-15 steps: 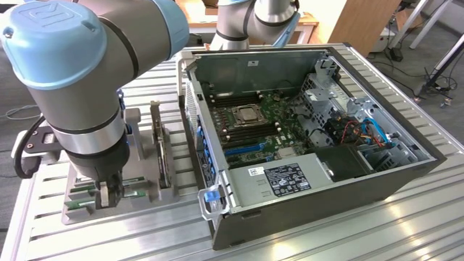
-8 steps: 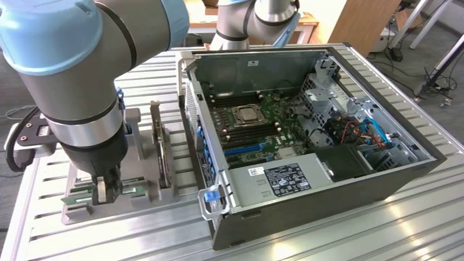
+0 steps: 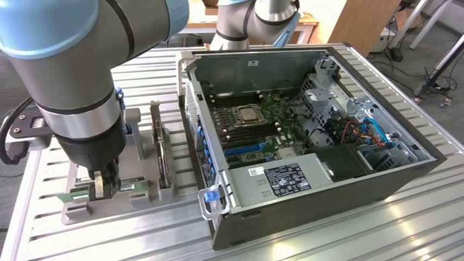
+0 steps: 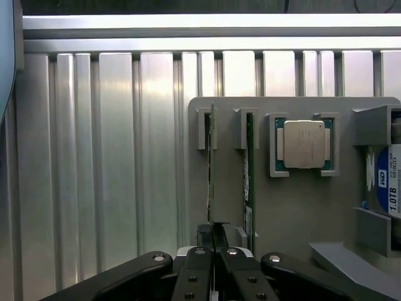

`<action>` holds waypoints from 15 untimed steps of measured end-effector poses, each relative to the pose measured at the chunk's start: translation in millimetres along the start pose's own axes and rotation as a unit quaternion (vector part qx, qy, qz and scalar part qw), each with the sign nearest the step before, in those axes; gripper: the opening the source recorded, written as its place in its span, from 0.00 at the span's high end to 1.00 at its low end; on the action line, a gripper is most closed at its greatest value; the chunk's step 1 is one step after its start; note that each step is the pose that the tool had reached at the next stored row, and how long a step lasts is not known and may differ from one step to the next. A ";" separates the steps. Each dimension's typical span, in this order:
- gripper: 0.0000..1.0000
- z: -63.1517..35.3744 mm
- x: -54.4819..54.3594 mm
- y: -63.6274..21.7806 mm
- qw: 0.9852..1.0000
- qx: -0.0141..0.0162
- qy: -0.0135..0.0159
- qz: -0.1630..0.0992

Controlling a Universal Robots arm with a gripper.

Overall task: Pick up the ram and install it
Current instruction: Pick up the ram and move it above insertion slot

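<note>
In the exterior view, the arm reaches straight down to a grey holder (image 3: pixel 78 213) that sits on the slatted metal desk (image 3: pixel 362 234), close to the desk's edge on the exterior view's left. The pincer (image 3: pixel 101 190) is down at the holder's near end, its fingers pressed together on the ram (image 3: pixel 78 192). The green stick is held on edge just above its slot, and a short length shows on either side of the fingers. A darker card (image 3: pixel 156 142) stands upright in the same holder, just beside the arm on the exterior view's right. Further that way, toward the middle of the desk, an open computer case (image 3: pixel 348 196) lies on its side with the motherboard (image 3: pixel 261 128) exposed.

In the wrist view, the pincer (image 4: pixel 213 234) shows as two dark fingers drawn close, pinching the thin edge of the ram (image 4: pixel 210 166). The ram runs straight away from the fingertips above its slot in the holder (image 4: pixel 301 207). A second stick (image 4: pixel 249 169) stands in the neighbouring slot, apart from the fingers. Beyond it, a square silver processor (image 4: pixel 304 144) rests in its own recess, and a hard drive (image 4: pixel 388 185) sits at the holder's far side. The ribbed desk (image 4: pixel 113 157) lies alongside the holder.
</note>
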State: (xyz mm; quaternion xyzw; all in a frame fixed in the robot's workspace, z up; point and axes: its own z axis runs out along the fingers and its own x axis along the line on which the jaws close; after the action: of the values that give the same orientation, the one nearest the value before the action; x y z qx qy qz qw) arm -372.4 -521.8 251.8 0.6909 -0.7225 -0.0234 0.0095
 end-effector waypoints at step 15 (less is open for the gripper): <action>0.88 -20.6 -0.4 1.0 1.000 0.000 0.000 -0.002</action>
State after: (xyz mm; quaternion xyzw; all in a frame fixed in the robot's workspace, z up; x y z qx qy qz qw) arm -372.5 -521.8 272.4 0.6922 -0.7213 -0.0231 0.0098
